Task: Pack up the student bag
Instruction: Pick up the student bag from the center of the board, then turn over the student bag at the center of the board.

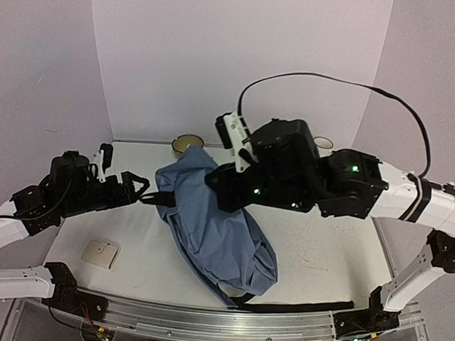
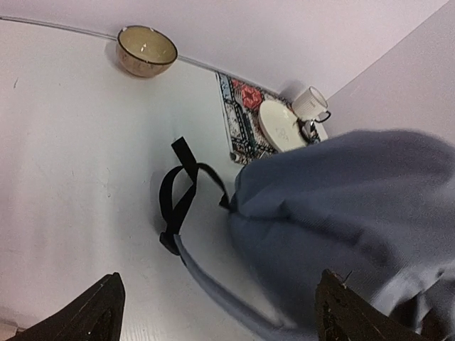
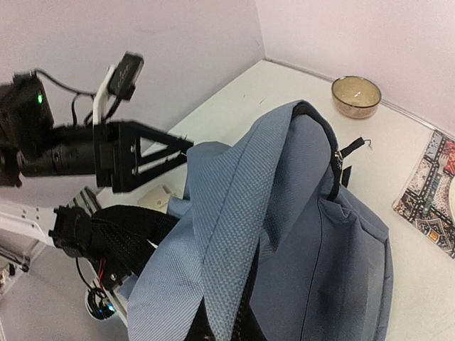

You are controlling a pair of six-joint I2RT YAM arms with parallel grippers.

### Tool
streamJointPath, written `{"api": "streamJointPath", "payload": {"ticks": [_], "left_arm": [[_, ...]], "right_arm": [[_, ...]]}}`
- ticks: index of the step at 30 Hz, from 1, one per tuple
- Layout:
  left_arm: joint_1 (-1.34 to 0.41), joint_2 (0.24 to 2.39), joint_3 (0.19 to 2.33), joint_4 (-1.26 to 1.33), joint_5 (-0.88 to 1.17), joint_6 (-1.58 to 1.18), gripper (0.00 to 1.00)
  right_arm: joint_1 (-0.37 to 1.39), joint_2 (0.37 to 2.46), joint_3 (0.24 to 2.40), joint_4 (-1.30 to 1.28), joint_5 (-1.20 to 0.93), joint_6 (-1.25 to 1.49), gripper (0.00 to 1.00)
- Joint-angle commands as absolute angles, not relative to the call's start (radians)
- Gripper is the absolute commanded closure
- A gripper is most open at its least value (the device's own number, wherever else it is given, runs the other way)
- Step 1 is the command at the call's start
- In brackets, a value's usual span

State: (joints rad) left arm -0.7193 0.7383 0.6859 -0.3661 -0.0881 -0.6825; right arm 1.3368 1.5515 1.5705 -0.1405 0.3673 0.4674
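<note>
Now — right gripper (image 1: pixel 214 183) tight on the student bag (image 1: pixel 217 230), left gripper (image 2: pixel 219 275) wide beside it.

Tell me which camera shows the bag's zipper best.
Right wrist view: the zipper runs down the bag close up, with its pull sticking out. The top view shows the bag's whole body but no clear zipper. The left wrist view shows the bag's fabric blurred.
</note>
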Motion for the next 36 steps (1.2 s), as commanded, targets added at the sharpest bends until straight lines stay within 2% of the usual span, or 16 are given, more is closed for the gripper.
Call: {"api": "streamJointPath", "payload": {"ticks": [1,9,14,21,30,33,36], "left_arm": [[-0.722,0.802,0.671,-0.33,0.007,-0.628,0.06],[-0.765,0.8,0.551,-0.031,0.2,-0.631,0.05],[-0.915,0.854,0.515,0.112,0.144,-0.59,0.04],[-0.936,0.795,0.5,0.164,0.156,-0.58,0.02],[-1.022,0.903,0.508,0.313,0.215,-0.593,0.01],[-1.042,0.953,0.53,0.338,0.191,-0.575,0.03],[-1.045,0.992,0.538,0.363,0.154,-0.562,0.1]], "right_arm": [[1.28,1.412,1.569,0.19,0.424,0.516,1.0],[1.259,1.375,1.552,0.164,0.473,0.506,1.0],[1.252,1.366,1.523,0.164,0.461,0.529,1.0],[1.249,1.361,1.517,0.158,0.456,0.531,1.0],[1.244,1.367,1.525,0.156,0.447,0.527,1.0],[1.243,1.374,1.531,0.156,0.437,0.528,1.0],[1.243,1.377,1.533,0.155,0.425,0.529,1.0]]}}
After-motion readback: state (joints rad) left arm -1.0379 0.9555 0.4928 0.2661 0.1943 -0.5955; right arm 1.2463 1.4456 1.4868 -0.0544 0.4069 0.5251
